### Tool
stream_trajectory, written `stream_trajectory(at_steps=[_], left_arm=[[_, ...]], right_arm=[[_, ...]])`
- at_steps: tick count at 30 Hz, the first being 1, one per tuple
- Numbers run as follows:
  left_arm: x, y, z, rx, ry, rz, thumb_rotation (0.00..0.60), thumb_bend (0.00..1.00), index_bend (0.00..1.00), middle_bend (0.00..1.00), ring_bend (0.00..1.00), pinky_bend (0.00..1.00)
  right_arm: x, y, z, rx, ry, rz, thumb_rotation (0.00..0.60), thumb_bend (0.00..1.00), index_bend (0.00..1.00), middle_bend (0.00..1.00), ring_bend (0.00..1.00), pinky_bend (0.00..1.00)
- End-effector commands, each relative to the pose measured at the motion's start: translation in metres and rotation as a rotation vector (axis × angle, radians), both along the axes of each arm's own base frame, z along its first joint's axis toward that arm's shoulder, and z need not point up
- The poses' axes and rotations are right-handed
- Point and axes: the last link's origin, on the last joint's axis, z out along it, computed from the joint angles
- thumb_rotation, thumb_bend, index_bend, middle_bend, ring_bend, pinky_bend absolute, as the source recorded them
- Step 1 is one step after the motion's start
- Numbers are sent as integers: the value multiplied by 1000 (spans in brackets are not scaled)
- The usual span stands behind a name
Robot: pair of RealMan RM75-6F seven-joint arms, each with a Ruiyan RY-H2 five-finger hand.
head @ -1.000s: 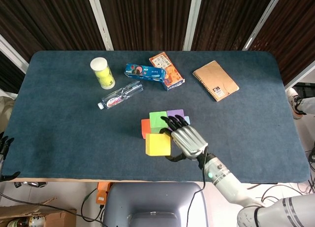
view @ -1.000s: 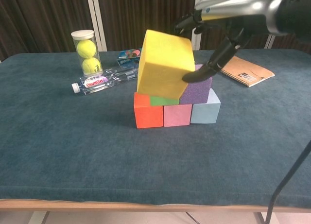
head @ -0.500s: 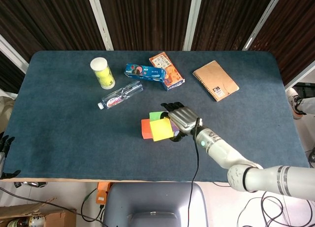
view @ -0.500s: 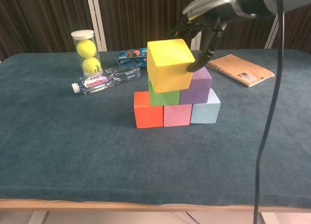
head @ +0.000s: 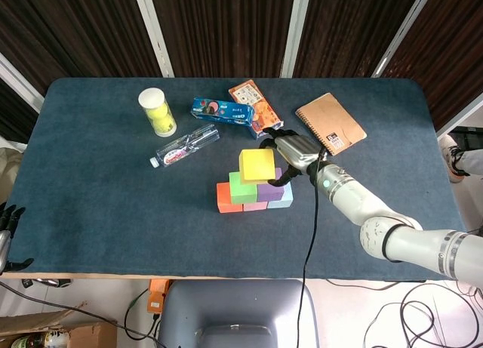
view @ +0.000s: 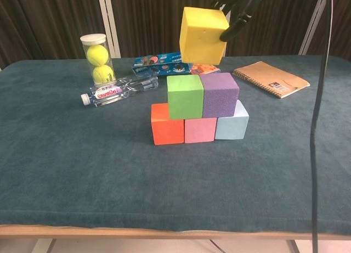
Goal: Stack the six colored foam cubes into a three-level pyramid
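Observation:
Three cubes form the bottom row: orange (view: 166,124), pink (view: 199,130) and light blue (view: 232,125). On top of them sit a green cube (view: 185,96) and a purple cube (view: 220,94), side by side. My right hand (head: 293,153) grips a yellow cube (view: 204,28) in the air, tilted, above the green and purple pair and clear of them. In the head view the yellow cube (head: 256,165) covers part of the green cube (head: 241,188). My left hand (head: 7,220) hangs off the table's near left edge, fingers apart, holding nothing.
Behind the stack lie a tube of tennis balls (view: 97,58), a water bottle (view: 118,90), a blue biscuit pack (head: 221,111) and an orange box (head: 255,106). A brown spiral notebook (view: 271,78) lies at the back right.
My right hand has raised the yellow cube from in front of the stack, up and back, until it hangs above the green and purple cubes. The left hand stayed put.

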Motion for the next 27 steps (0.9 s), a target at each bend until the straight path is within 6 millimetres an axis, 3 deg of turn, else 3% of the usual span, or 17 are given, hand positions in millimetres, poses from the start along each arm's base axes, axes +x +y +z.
stream_trajectory(at_steps=[1, 27], left_arm=[[0, 0, -1, -2, 0, -2, 600, 120, 31, 0, 0, 108], [5, 2, -3, 2, 16, -17, 600, 120, 31, 0, 0, 108]], right_arm=[[-5, -5, 0, 2, 34, -9, 600, 400, 455, 0, 0, 0], [-14, -6, -5, 75, 125, -55, 600, 401, 415, 0, 0, 0]])
